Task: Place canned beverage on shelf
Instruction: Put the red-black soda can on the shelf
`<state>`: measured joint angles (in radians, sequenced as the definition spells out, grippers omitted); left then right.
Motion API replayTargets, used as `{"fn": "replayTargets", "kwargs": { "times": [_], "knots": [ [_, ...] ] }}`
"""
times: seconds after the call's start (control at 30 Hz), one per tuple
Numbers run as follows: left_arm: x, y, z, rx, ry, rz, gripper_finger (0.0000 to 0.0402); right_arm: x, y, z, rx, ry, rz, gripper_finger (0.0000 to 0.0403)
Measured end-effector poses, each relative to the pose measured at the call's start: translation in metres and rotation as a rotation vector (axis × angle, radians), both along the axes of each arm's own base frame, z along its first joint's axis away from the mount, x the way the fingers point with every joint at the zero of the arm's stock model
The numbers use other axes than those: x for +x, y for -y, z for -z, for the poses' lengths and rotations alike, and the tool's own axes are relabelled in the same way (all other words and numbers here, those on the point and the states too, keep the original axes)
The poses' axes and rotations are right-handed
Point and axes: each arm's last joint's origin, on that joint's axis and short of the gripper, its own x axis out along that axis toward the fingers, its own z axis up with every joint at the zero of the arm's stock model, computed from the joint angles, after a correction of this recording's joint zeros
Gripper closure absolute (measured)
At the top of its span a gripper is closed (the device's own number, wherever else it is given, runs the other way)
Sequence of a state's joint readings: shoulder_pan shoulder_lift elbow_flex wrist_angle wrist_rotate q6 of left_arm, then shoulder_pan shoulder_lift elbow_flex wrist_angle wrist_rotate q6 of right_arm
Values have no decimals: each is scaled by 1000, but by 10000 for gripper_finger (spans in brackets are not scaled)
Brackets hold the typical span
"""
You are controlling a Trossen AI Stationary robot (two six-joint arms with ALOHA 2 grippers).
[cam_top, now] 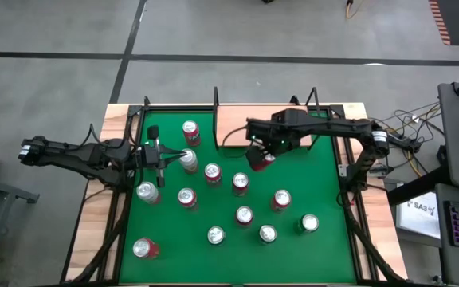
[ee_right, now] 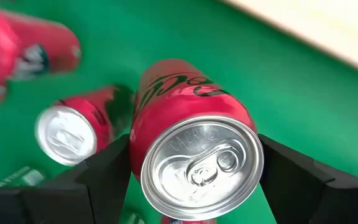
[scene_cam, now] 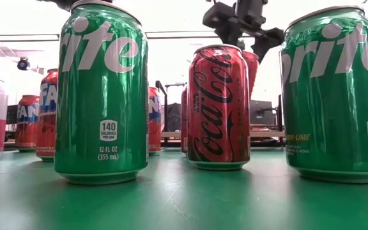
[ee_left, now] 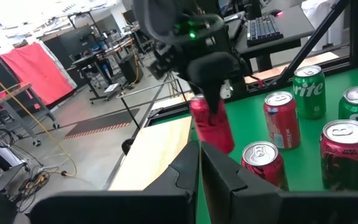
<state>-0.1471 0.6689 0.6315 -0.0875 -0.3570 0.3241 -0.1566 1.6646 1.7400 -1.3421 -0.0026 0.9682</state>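
Right jaws (ee_right: pixel 191 174) gripping red can (ee_right: pixel 191 143) over green felt (ee_right: pixel 278 93), wood shelf (cam_top: pixel 241 119) nr

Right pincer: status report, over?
Right pincer shut on red can, lifted off the felt, short of shelf. Left pincer shut, empty, beside a silver can. Nothing blocking the shelf.

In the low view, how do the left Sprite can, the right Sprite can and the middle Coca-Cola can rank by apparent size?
1. Left Sprite can and right Sprite can: alike, both near the camera.
2. Coca-Cola can: smallest, standing farther back.
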Motion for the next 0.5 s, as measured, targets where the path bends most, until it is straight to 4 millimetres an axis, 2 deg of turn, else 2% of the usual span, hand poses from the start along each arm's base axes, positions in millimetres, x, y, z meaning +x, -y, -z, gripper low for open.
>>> {"fn": "replayTargets", "kwargs": {
  "times": [0.23,0.5],
  "knots": [
    [0,0,0,0,-1,0,402,3,25,-22,-71,65,-28,119],
    [0,0,0,1,-1,0,402,15,66,-24,-107,14,-112,119]
  ]
}}
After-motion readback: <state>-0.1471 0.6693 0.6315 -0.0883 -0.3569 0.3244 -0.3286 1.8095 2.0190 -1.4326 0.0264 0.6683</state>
